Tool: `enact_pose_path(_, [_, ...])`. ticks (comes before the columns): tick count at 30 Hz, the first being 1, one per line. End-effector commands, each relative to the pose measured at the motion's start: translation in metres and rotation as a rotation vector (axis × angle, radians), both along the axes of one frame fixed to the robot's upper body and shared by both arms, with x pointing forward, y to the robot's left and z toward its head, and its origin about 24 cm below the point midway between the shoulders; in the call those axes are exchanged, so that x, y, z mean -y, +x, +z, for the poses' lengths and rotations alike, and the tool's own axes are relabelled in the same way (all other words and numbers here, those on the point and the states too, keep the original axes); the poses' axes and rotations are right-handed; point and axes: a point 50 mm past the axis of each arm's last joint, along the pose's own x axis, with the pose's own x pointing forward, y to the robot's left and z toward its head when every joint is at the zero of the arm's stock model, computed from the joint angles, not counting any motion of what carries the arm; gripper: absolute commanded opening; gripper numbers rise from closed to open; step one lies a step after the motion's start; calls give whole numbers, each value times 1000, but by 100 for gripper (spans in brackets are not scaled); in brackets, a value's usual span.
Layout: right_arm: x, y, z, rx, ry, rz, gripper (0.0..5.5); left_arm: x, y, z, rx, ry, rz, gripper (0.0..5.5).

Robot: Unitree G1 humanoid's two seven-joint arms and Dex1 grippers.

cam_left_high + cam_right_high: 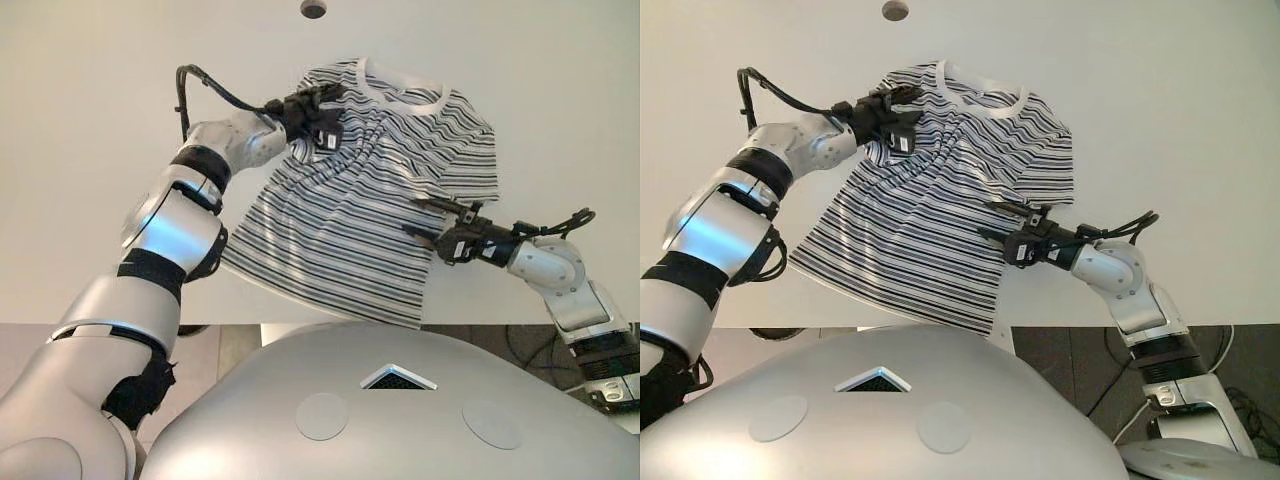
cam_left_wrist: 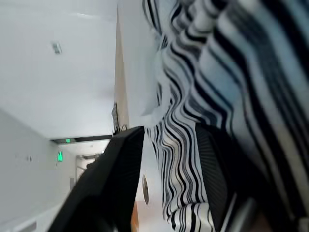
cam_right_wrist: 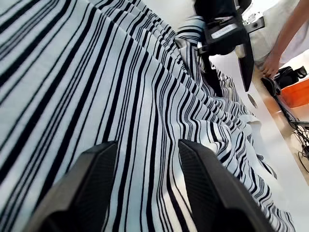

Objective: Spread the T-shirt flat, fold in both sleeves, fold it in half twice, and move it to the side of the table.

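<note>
- The left gripper [image 1: 330, 112] sits low on the far left part of the T-shirt [image 1: 350, 220], at the shoulder just left of the collar [image 1: 400, 90].
- In the left wrist view its two black fingers [image 2: 116, 179] stand apart. A rumpled ridge of striped cloth and a strip of white tabletop show in the gap, and nothing is clamped.
- Wrinkles in the cloth fan out from this gripper toward the right and the near side.
- The left arm comes in from the near left, with a black cable looping over its wrist.
- The right gripper [image 1: 415, 216] is at the right edge of the shirt's body, just near of the right sleeve [image 1: 478, 150], and points left across the cloth.
- Its fingers [image 3: 94, 188] are also spread, with flat striped fabric lying between and under them. Whether the tips touch the cloth cannot be told.
- The right arm reaches in from the near right.
- The T-shirt has black and white stripes and a white collar. It lies opened out on the white table [image 1: 90, 200], with the collar far and the hem [image 1: 320, 295] near.
- It lies askew, so the hem swings toward the near left and ends close to the table's near edge.
- The right sleeve lies out flat, while the left shoulder area is bunched under the left gripper.
- A small dark round spot [image 1: 313, 8] sits on the table beyond the collar.
</note>
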Motion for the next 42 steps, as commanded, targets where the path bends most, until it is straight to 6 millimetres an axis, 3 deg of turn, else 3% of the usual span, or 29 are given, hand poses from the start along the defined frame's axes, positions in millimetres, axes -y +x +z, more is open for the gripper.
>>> enact_pose_path(1, [19, -7, -7, -72, -105, -9, 238, -22, -13, -20, -70, 130, -38, 197])
enact_pose_path(10, [21, -15, -4, -76, -109, -3, 238, -82, -24, -34, -83, 238, 98, 197])
enact_pose_path(13, [18, -12, -3, -65, -111, 17, 238, -93, -33, -35, -86, 219, 83, 197])
enact_pose_path(19, [11, 19, 3, 9, -70, 21, 238, -95, -35, -22, -68, 46, 98, 197])
enact_pose_path(26, [30, 31, 10, 74, -49, -77, 238, -104, -33, -12, -50, -74, 204, 197])
enact_pose_path(31, [28, 23, 17, 49, 23, -54, 238, -117, -19, -5, -19, -100, 369, 197])
enact_pose_path(39, [30, 19, 21, 48, 72, -81, 238, -124, -21, -14, -28, 8, 395, 197])
enact_pose_path(41, [28, 18, 27, 56, 131, -104, 238, -118, -16, -3, -6, -113, 391, 197])
enact_pose_path(42, [27, 18, 32, 63, 196, -132, 238, -111, -11, 12, 11, -278, 392, 197])
